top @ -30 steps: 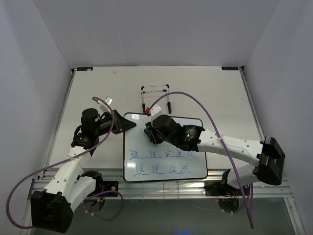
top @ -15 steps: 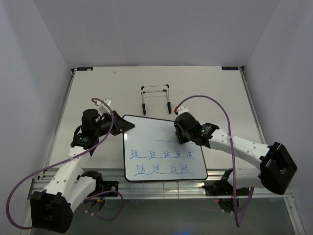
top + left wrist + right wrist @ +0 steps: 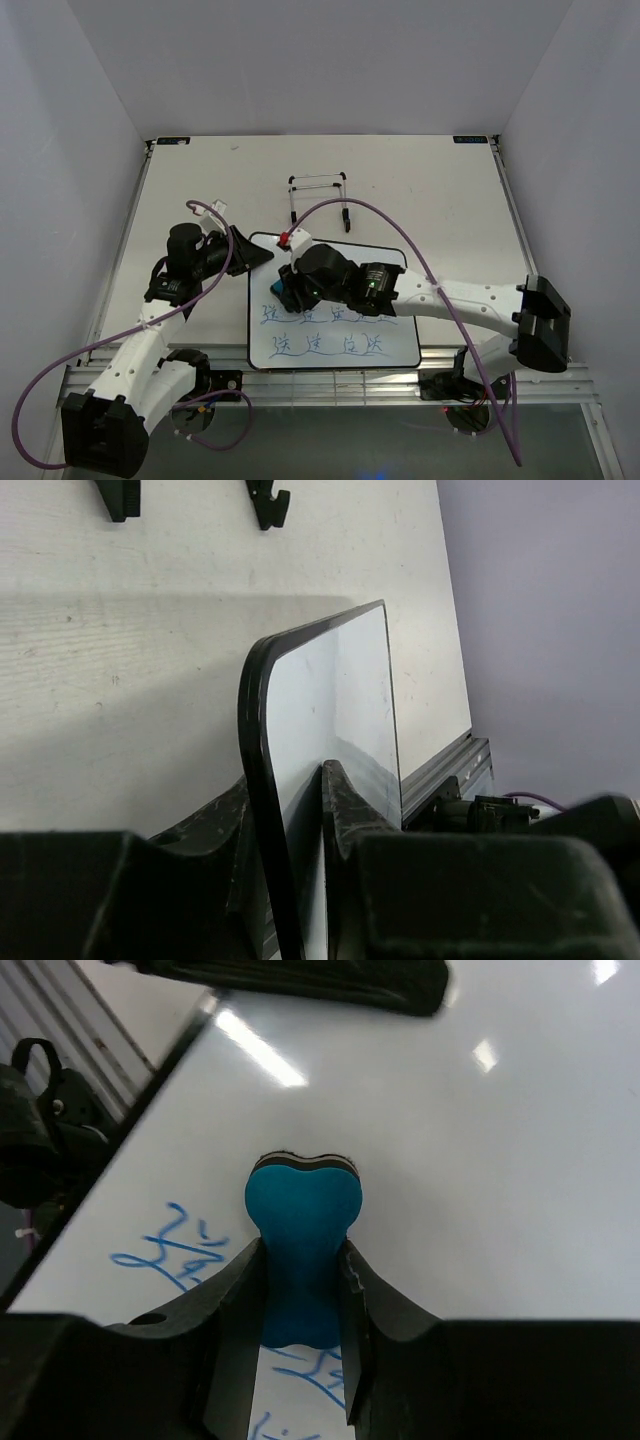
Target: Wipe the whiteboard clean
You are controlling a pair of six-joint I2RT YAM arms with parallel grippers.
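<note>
The whiteboard (image 3: 400,345) is held tilted, its top edge raised off the table, with two rows of blue handwriting. Its upper part is wiped white. My left gripper (image 3: 255,256) is shut on the board's top left corner; in the left wrist view the black-framed edge (image 3: 262,780) stands between the jaws. My right gripper (image 3: 288,290) is shut on the blue bone-shaped eraser (image 3: 303,1250) and presses it on the board at the left end of the upper row of writing (image 3: 180,1255). The eraser also shows in the top view (image 3: 281,291).
A thin silver wire stand (image 3: 318,200) lies on the table just beyond the board. Purple cables loop over both arms. A metal rail (image 3: 330,385) runs along the table's near edge.
My right gripper with the eraser swept from the board's upper left to its upper right and is now back at the left, lower down by the upper writing row. The left arm stayed still.
</note>
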